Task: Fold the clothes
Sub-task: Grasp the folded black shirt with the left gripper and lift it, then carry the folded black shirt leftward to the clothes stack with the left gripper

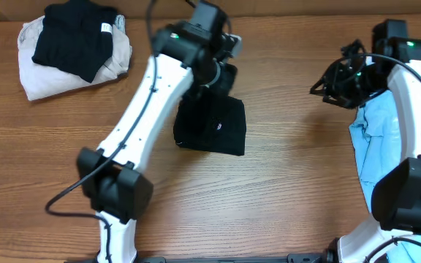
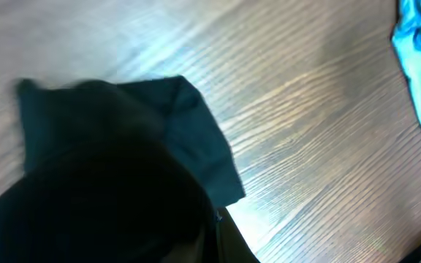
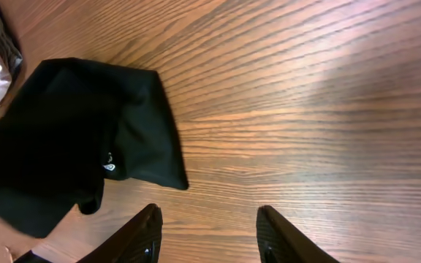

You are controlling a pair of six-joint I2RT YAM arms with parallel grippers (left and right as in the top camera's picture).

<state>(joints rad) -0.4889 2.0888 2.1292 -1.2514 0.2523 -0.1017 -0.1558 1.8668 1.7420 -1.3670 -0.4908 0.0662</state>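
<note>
While left hand (image 1: 211, 88) is clenched on the 12 o'clock edge of the black shirt (image 1: 212, 130) at desk (image 1: 291, 183) centre, right hand (image 3: 209, 237) hangs half-open and empty at 3 o'clock. Shirt is folded near-square, white mark up; long axis unclear.

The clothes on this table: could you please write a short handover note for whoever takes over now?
Left gripper: shut, apparently pinching the top edge of the black shirt, folded at mid-table.
Right gripper: open, empty, over bare table.
Done: folded black garment on cream garment, far-left corner.
Left: finish the black shirt; light blue garment, crumpled at the right edge.
</note>
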